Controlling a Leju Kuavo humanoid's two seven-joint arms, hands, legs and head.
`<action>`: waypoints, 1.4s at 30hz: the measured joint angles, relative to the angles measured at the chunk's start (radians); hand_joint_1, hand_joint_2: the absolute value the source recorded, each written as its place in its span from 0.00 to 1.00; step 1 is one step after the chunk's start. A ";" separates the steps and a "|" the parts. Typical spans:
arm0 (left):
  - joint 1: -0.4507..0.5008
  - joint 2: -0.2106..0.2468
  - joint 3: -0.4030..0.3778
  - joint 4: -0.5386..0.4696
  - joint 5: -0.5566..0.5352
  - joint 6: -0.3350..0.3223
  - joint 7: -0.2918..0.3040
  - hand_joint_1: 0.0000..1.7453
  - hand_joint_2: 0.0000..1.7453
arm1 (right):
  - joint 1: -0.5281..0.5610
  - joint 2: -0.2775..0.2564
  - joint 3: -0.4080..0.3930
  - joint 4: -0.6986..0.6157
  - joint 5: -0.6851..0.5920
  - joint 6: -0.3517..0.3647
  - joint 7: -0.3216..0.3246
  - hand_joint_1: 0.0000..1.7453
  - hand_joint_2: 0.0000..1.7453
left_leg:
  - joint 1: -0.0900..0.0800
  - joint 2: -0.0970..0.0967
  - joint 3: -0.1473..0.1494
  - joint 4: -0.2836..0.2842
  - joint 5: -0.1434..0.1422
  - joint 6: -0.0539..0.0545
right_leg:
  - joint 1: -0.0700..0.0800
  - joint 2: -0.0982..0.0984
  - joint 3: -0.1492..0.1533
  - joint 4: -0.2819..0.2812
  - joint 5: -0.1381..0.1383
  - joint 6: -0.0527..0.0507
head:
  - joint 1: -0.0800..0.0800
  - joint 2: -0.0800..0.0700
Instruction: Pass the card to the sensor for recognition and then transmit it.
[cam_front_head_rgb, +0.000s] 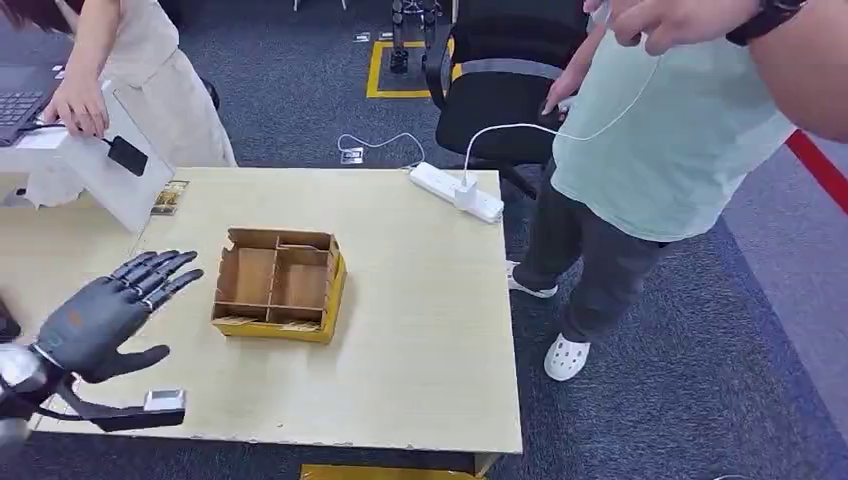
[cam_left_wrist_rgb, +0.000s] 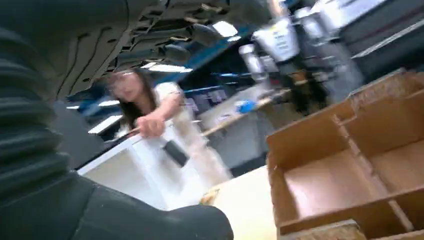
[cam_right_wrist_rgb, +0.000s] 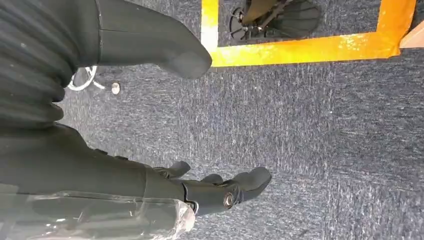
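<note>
My left hand (cam_front_head_rgb: 110, 310) hovers over the table's left side, fingers spread and holding nothing, just left of the cardboard box (cam_front_head_rgb: 280, 283). A white slanted stand (cam_front_head_rgb: 110, 185) at the far left carries a small black sensor (cam_front_head_rgb: 127, 155), also seen in the left wrist view (cam_left_wrist_rgb: 175, 152). A small printed card (cam_front_head_rgb: 170, 197) lies on the table at the foot of the stand. A person's hand (cam_front_head_rgb: 78, 105) rests on top of the stand. My right hand (cam_right_wrist_rgb: 210, 190) hangs over the carpet with its fingers apart and nothing in it.
The box (cam_left_wrist_rgb: 350, 165) has several open compartments. A white power strip (cam_front_head_rgb: 455, 192) with a plugged cable lies at the table's far edge. A second person in a light green shirt (cam_front_head_rgb: 660, 130) stands right of the table, by a black chair (cam_front_head_rgb: 500, 90). A laptop (cam_front_head_rgb: 25, 95) sits far left.
</note>
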 joint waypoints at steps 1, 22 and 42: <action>-0.001 -0.040 -0.032 0.015 -0.024 0.023 0.025 0.00 1.00 | 0.000 0.001 -0.004 0.000 0.000 0.000 0.000 0.00 1.00 | 0.000 0.000 0.000 0.000 0.000 0.000 | 0.000 0.000 0.000 0.000 0.000 0.000 | 0.002 0.000; -0.030 -0.376 -0.148 0.199 -0.331 0.196 0.246 0.00 1.00 | 0.009 0.004 -0.052 0.000 0.008 -0.005 -0.007 0.00 1.00 | 0.000 -0.001 0.000 0.000 0.000 0.001 | 0.000 0.000 0.000 0.000 0.000 0.001 | 0.000 0.000; -0.052 -0.488 -0.045 0.343 -0.484 0.242 0.350 0.00 1.00 | 0.013 0.012 -0.083 0.000 0.034 -0.005 -0.013 0.00 1.00 | 0.000 -0.001 0.000 0.000 0.000 0.001 | 0.000 0.000 0.000 0.000 0.000 0.001 | 0.000 0.000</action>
